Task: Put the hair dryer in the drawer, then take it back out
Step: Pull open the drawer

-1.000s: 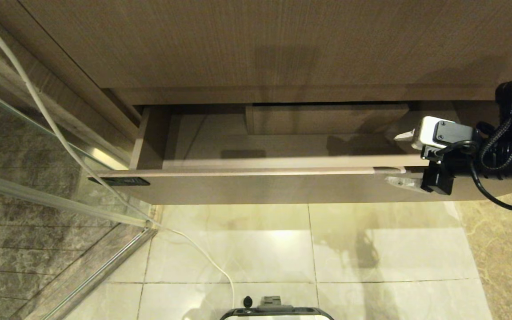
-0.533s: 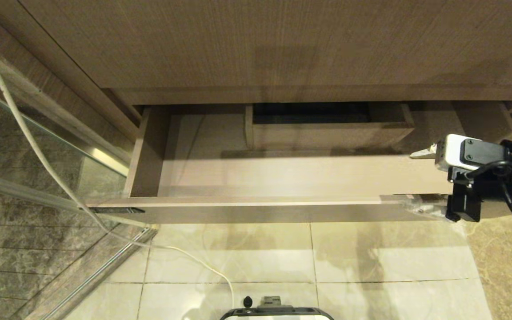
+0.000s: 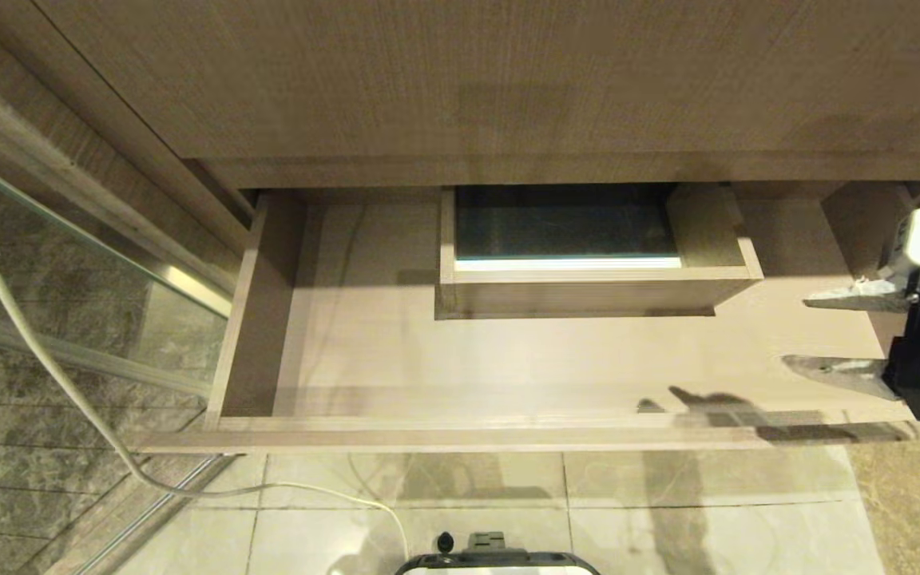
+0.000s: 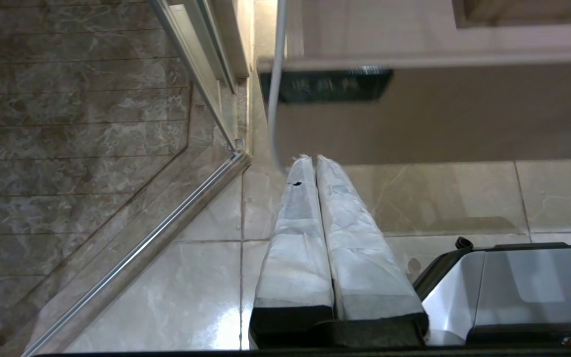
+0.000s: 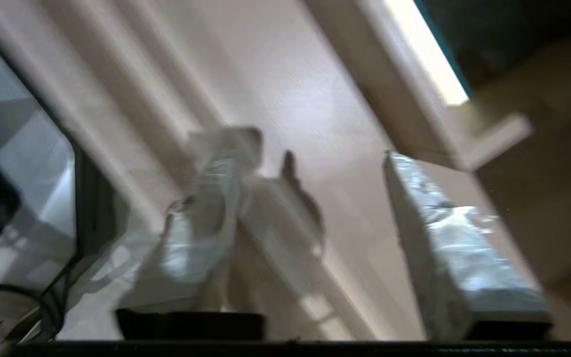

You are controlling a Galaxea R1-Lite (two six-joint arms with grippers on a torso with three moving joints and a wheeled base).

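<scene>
Head view caught the wide light-brown wood-grain drawer (image 3: 508, 359) pulled out, no hair dryer visible. Right gripper (image 3: 815, 334) hung over the drawer's right end, fingers spread, holding nothing; left gripper (image 4: 314, 163) sat pressed closed below the drawer's front.

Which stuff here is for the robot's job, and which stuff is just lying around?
For the job:
- drawer, pulled open; no hair dryer in sight
- right gripper, jaws apart over the drawer's right end

Just there:
- left gripper, parked low, jaws together
- white cable trailing over the floor
- glass door
- floor tiles
</scene>
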